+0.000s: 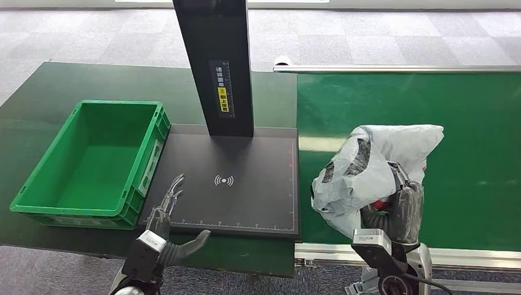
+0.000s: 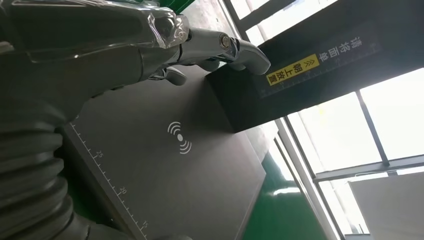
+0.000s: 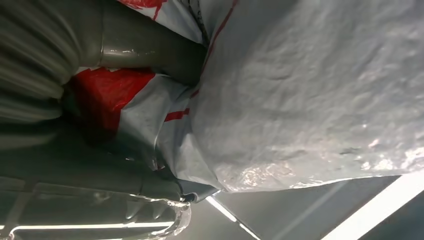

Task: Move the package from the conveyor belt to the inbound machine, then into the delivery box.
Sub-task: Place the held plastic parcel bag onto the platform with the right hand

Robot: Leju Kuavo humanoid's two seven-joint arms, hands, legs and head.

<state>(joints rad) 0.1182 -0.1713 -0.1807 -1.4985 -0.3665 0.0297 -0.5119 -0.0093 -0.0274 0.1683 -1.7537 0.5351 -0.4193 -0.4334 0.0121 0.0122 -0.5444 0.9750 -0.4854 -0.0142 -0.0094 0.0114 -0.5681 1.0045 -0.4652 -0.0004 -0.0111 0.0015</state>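
My right hand (image 1: 393, 212) grips the package (image 1: 375, 166) at lower right; the inbound machine (image 1: 246, 196) lies frame-left, beside my open left hand (image 1: 169, 212).

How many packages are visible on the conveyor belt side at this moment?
1. The grey package is held by the right hand above the green conveyor belt. None is hidden, as far as the head view shows.

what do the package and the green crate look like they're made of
The package looks like a soft grey plastic mailer bag: crinkled, faintly glossy film with red print, creased where the right hand grips it. The green crate seems rigid moulded plastic: smooth, slightly shiny walls with ribbed sides and a thick rim.
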